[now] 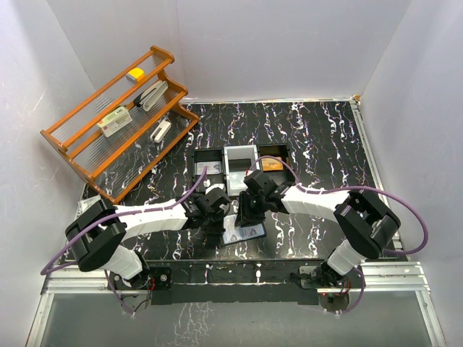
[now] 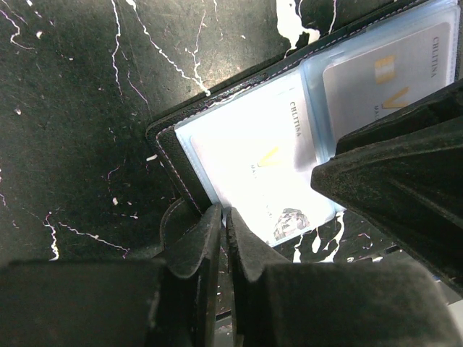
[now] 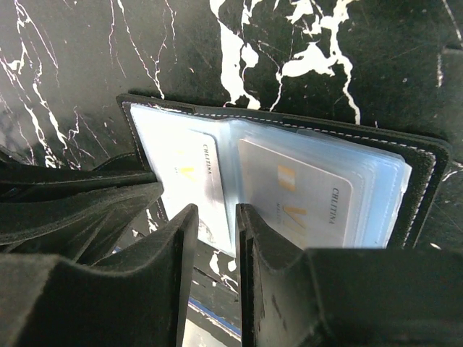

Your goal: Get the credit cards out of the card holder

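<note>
The card holder lies open on the black marble table, its light blue clear pockets facing up. A silver credit card sits in the left pocket and another in the right one. My left gripper is shut, with its tips pinching the card holder's near left edge. My right gripper is slightly open, its jaws standing on either side of the middle fold toward the far edge and holding nothing. Both grippers meet over the holder in the top view.
Two black boxes with a white one between them stand just behind the holder, with an orange-brown card in the right box. A wooden rack with small items fills the back left. White walls close in the table.
</note>
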Controlling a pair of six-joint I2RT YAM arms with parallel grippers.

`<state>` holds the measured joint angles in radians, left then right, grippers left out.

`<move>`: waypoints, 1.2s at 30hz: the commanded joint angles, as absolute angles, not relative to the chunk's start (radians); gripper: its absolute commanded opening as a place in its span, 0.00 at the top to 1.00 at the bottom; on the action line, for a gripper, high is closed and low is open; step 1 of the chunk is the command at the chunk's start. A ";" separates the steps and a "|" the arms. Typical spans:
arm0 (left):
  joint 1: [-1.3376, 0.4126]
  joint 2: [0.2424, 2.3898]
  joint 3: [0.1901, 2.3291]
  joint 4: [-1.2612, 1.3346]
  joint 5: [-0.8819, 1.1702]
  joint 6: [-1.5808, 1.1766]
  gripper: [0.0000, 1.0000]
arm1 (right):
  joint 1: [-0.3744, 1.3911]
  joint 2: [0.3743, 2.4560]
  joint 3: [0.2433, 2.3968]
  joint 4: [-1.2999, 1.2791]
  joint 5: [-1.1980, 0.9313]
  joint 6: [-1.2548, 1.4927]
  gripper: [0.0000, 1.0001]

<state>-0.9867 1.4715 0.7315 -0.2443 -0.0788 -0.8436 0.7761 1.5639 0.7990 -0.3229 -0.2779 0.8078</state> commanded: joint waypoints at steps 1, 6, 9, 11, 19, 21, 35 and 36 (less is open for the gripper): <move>-0.987 1.511 0.722 -0.281 -0.087 -0.831 0.94 | 0.782 1.595 0.818 -0.393 -0.169 0.760 0.73; -0.986 1.518 0.682 -0.232 -0.080 -0.848 0.95 | 0.790 1.610 0.820 -0.382 -0.202 0.745 0.73; -0.987 1.523 0.657 -0.203 -0.069 -0.868 0.95 | 0.793 1.627 0.820 -0.367 -0.231 0.741 0.73; -0.986 1.525 0.642 -0.189 -0.063 -0.878 0.96 | 0.793 1.639 0.812 -0.345 -0.262 0.739 0.73; -0.987 1.530 0.635 -0.200 -0.072 -0.884 0.97 | 0.788 1.634 0.772 -0.212 -0.383 0.776 0.79; -0.987 1.531 0.635 -0.206 -0.077 -0.882 0.97 | 0.781 1.623 0.754 -0.166 -0.423 0.791 0.84; -0.987 1.556 0.676 -0.255 -0.095 -0.845 1.00 | 0.642 1.557 0.621 0.042 -0.706 0.801 1.00; -0.987 1.560 0.680 -0.258 -0.095 -0.841 1.00 | 0.637 1.557 0.619 0.037 -0.714 0.794 1.00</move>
<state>-0.9802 1.4746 0.7082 -0.1936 -0.0650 -0.8688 0.6586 1.5967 0.6331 -0.0334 -0.5903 0.8097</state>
